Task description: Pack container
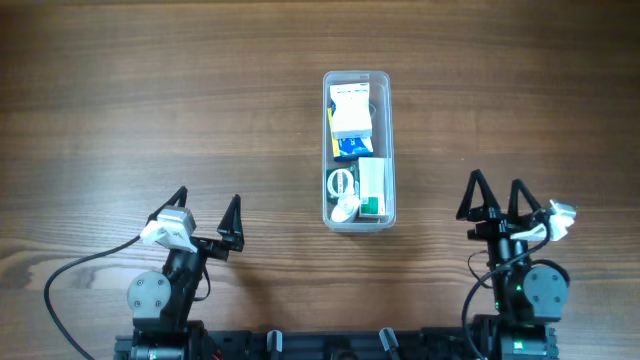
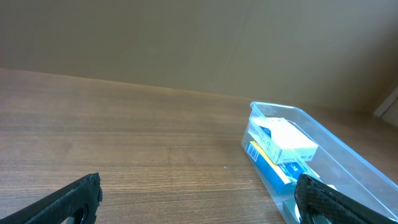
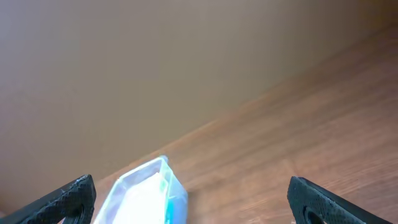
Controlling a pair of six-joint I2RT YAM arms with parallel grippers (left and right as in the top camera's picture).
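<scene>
The left end effector (image 1: 208, 197) and right end effector (image 1: 496, 185) both stand spread apart and empty at the near edge of the tabletop (image 1: 150, 100). This is likely a rest pose that leaves either arm equal reach. Between them and farther out, the container (image 1: 358, 73) lies lengthwise. It holds a white box (image 1: 350, 110), a blue packet (image 1: 350, 147), a green-and-white box (image 1: 373, 188) and a round white item (image 1: 342, 182), possibly a small bottle.
</scene>
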